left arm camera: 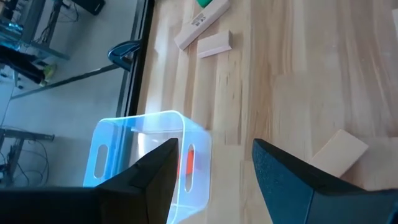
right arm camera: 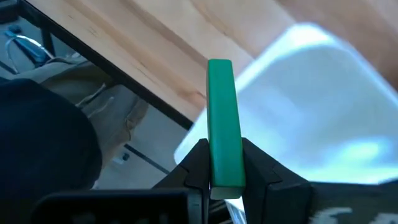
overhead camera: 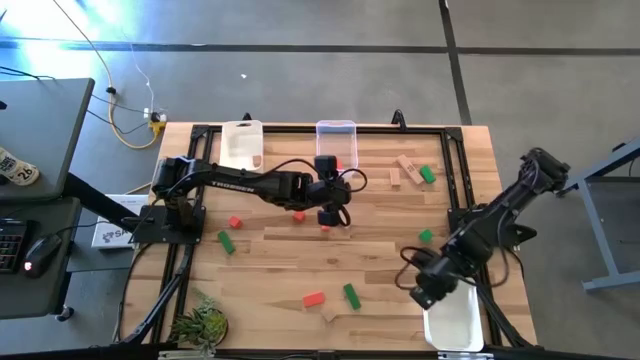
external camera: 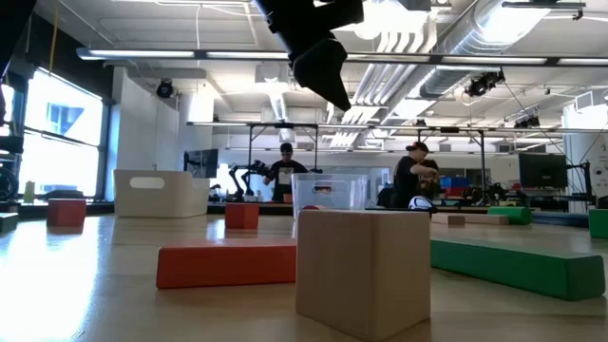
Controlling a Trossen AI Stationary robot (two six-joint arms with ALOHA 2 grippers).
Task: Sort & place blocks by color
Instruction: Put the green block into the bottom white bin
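Right gripper (right arm camera: 225,177) clamps smooth green bar (right arm camera: 222,118) | left gripper (left arm camera: 214,165) parted, empty

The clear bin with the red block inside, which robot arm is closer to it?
Left. The left tool is open over the table just in front of the clear bin. The right tool is far off, holding a green block beside the white bin.

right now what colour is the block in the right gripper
Green; the block in the right gripper shows best in the right wrist view.
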